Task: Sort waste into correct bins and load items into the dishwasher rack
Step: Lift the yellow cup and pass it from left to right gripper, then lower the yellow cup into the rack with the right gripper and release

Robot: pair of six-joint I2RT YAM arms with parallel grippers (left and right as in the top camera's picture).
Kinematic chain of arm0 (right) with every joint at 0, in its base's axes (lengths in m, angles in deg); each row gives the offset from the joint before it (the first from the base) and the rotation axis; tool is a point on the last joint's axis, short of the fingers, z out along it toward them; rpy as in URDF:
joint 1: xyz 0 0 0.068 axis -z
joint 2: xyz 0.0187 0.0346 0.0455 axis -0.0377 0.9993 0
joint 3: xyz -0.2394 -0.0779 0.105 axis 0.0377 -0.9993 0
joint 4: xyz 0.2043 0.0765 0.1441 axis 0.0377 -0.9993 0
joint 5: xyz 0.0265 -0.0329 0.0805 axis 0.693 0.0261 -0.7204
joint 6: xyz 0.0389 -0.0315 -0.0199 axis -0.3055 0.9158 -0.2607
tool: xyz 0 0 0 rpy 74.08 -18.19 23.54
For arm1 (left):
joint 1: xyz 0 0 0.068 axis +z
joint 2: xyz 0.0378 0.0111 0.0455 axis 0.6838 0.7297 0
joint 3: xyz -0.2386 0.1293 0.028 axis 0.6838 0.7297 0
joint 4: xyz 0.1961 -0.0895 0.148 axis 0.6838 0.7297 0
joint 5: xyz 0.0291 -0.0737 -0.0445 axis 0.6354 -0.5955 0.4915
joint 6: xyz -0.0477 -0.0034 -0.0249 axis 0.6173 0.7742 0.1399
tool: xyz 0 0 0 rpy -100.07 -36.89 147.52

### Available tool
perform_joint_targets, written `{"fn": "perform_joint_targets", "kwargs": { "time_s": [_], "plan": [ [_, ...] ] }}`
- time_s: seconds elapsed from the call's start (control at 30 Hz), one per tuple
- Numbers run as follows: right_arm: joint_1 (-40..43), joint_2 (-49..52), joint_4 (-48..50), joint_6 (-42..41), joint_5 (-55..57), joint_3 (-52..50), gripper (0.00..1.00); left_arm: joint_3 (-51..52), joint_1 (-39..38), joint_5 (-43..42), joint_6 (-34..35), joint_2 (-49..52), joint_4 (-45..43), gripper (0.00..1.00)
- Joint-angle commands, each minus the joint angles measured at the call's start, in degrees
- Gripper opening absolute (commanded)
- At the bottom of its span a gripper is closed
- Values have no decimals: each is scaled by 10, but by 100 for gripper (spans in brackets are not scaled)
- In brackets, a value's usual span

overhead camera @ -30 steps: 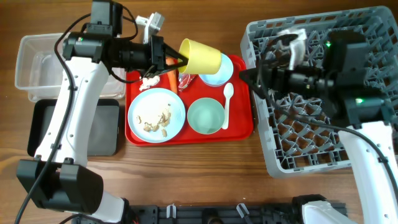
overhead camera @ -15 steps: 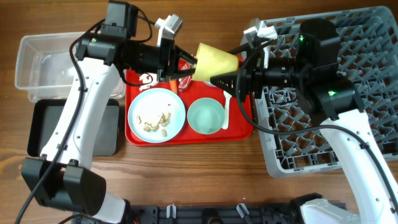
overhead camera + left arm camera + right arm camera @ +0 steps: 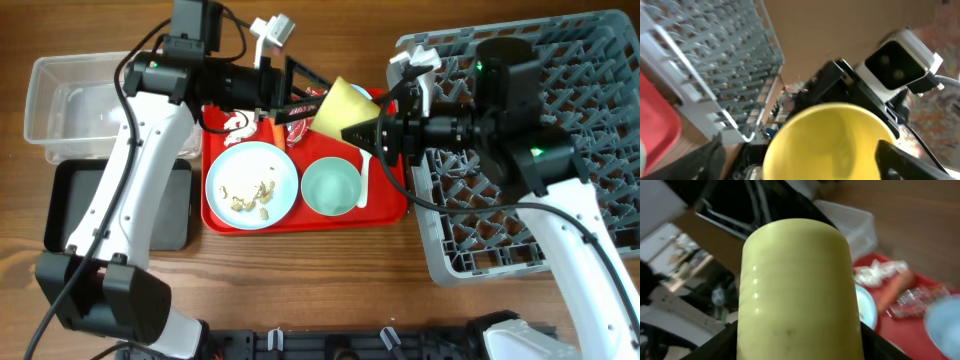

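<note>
From overhead the light is bright, even and soft. The shadows on the table (image 3: 300, 280) are faint and fuzzy, and everything there is sharp. My left wrist view is smeared: the rack (image 3: 715, 60) streaks and the yellow cup (image 3: 830, 140) is soft. My right wrist view has the cup very close, with small glints on its side and a blurred background.

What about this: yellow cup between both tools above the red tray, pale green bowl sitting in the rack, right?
No. Overhead shows the pale green bowl on the red tray, not in the rack. The yellow cup is between the left tool and right tool above that tray.
</note>
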Motion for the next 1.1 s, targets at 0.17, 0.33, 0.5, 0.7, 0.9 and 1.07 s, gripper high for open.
{"fn": "perform_joint_targets", "kwargs": {
  "time_s": [0.17, 0.33, 0.5, 0.7, 0.9, 1.07],
  "plan": [
    [142, -87, -203, -77, 339, 6, 58, -3, 71, 76, 30, -2, -3, 100],
    [199, -81, -343, -118, 414, 5, 58, -3, 91, 77, 29, -2, -3, 100],
    [198, -24, -456, -126, 429, 5, 62, -3, 92, 99, 29, -2, -1, 100],
    [193, 80, -502, -121, 481, 5, 60, -3, 92, 102, 29, -2, -1, 100],
    [188, 168, -502, -110, 481, 5, 81, -3, 92, 102, 29, -2, 10, 100],
    [173, 173, -464, -110, 458, 10, 100, -3, 92, 105, 23, -3, 23, 100]
  ]
}}
